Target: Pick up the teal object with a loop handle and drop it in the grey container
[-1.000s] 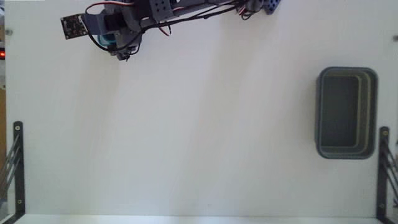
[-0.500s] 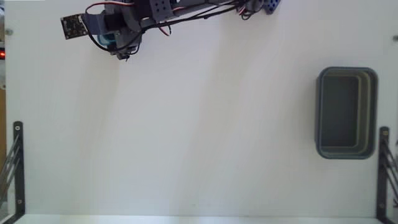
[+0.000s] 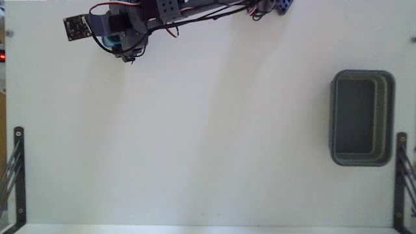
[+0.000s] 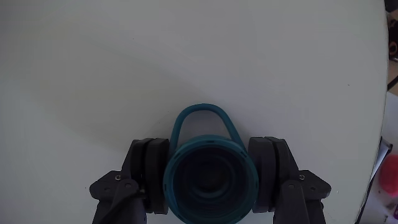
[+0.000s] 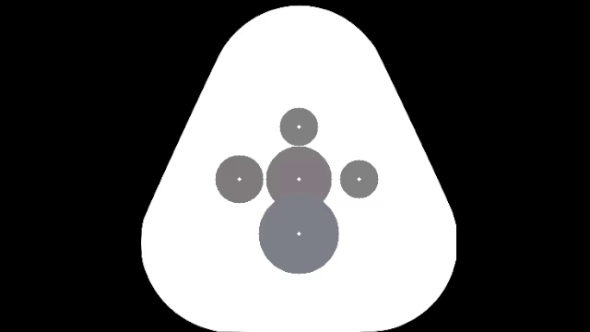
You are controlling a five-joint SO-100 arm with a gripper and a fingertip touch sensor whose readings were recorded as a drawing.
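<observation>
Pincer point(image 4: 210, 180) clenching teal cup point(image 4: 210, 180) both sides, loop handle poking forward, top-left corner of tabletop point(image 3: 208, 143). Needing steady squeeze, lifting straight, then swinging toward grey bin point(image 3: 390, 117) far right.

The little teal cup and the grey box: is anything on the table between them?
No. In the fixed view, only bare white table lies between the teal cup in the pincer and the grey box.

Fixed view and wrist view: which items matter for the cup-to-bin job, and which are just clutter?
Job items:
- teal cup, loop handle pointing away from the wrist camera, clamped between the gripper pads
- grey bin, right side of the fixed view, nothing visible inside

Just there:
- white table
- black brackets at the lower left and lower right edges
</observation>
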